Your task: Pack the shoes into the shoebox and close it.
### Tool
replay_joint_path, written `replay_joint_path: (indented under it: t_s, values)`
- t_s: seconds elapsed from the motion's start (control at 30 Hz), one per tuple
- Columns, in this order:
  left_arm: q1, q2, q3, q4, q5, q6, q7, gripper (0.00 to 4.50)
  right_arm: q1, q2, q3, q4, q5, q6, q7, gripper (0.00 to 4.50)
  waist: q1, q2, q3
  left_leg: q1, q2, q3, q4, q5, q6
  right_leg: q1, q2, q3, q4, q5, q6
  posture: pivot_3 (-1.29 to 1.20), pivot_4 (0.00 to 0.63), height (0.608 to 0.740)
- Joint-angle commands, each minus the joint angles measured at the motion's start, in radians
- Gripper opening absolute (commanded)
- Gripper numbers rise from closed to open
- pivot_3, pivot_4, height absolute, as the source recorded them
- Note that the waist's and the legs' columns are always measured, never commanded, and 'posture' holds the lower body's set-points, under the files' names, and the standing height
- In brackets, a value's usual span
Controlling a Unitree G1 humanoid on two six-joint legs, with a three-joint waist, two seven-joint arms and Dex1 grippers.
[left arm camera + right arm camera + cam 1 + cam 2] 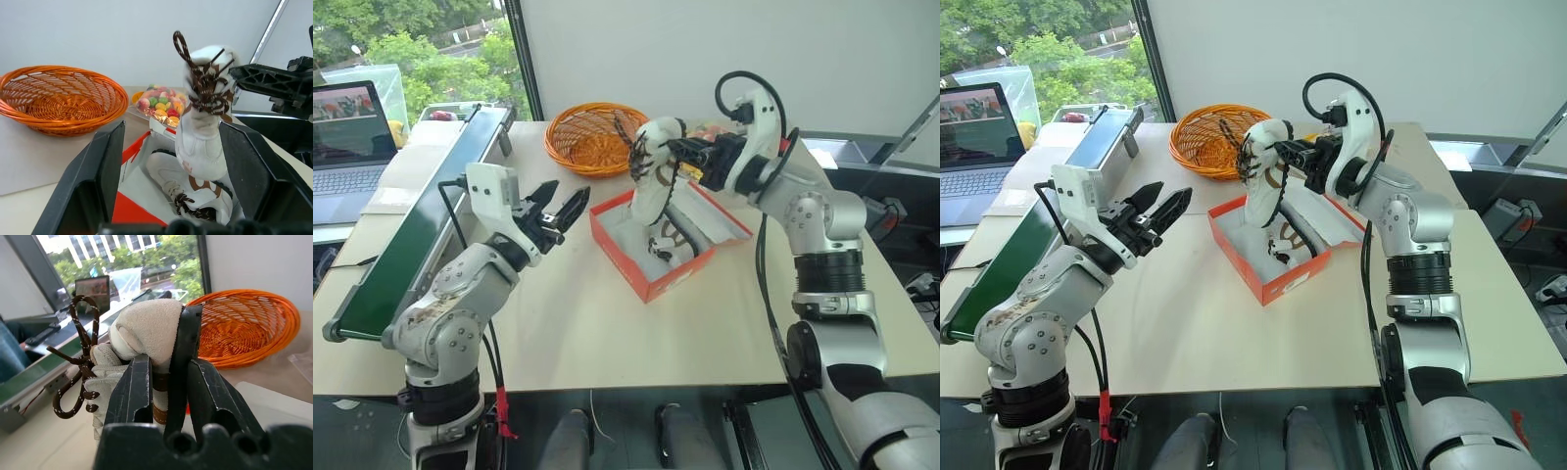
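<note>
Right gripper [677,149] jaws clamp one shoe [651,181] — left gripper [560,210] jaws agape, empty

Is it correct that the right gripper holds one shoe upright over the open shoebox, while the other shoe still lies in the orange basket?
Not quite. The right gripper does hold one shoe upright over the open shoebox, but the other shoe already lies inside the shoebox, not in the orange basket. The left wrist view shows this most plainly.

Pale table [607,323], white wall [724,49], window [411,49] onto green trees.
</note>
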Motion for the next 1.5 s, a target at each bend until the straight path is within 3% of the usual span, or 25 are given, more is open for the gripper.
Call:
replay_joint_path:
  t_s: [0.03,0.67,0.93,1.2,1.27,1.5]
  values:
    - [0.005,0.005,0.002,-0.048,-0.014,-0.008,0.014,3.24,-0.037,-0.027,0.06,0.012,-0.057,-0.057,0.105,0.72,0.0,0.0,0.0,0.0,0.0,0.0,0.0,0.0,0.0,0.0,0.0,0.0,0.0,0.0,0.0,0.0,0.15,0.74]
    - [0.06,-0.003,-0.003,-0.116,-0.036,-0.008,0.093,3.24,-0.06,-0.011,0.212,0.26,-0.272,-0.222,0.354,0.72,0.0,0.0,0.0,0.0,0.0,0.0,0.0,0.0,0.0,0.0,0.0,0.0,0.0,0.0,0.0,0.0,0.15,0.74]
    - [0.086,-0.001,-0.039,-0.126,-0.008,-0.027,0.101,3.24,-0.119,0.071,0.264,0.56,-0.414,-0.405,0.341,0.72,-0.002,0.0,0.0,0.001,0.0,0.0,0.0,0.0,0.0,0.0,0.0,0.0,0.0,0.0,0.0,0.0,0.15,0.74]
    - [0.097,-0.007,-0.058,-0.156,0.002,-0.027,0.119,3.24,-0.183,0.131,0.235,0.8,-0.485,-0.562,0.265,0.72,-0.001,0.0,0.0,0.004,0.0,0.0,0.0,0.0,-0.001,0.003,0.0,0.0,0.0,0.001,-0.001,0.0,0.15,0.74]
    - [0.097,-0.007,-0.059,-0.155,0.004,-0.028,0.12,3.28,-0.181,0.14,0.224,0.833,-0.494,-0.588,0.242,1.61,-0.001,0.0,0.0,0.005,0.0,0.0,0.0,0.0,-0.001,0.004,0.0,0.0,0.001,0.001,-0.001,0.0,0.15,0.74]
    - [0.083,-0.009,-0.067,-0.142,0.012,-0.039,0.117,3.28,-0.191,0.148,0.175,0.84,-0.48,-0.61,0.215,3.9,0.0,0.0,0.0,0.005,0.0,0.0,0.0,0.0,-0.001,0.004,0.0,0.0,0.0,0.001,-0.001,0.0,0.15,0.74]
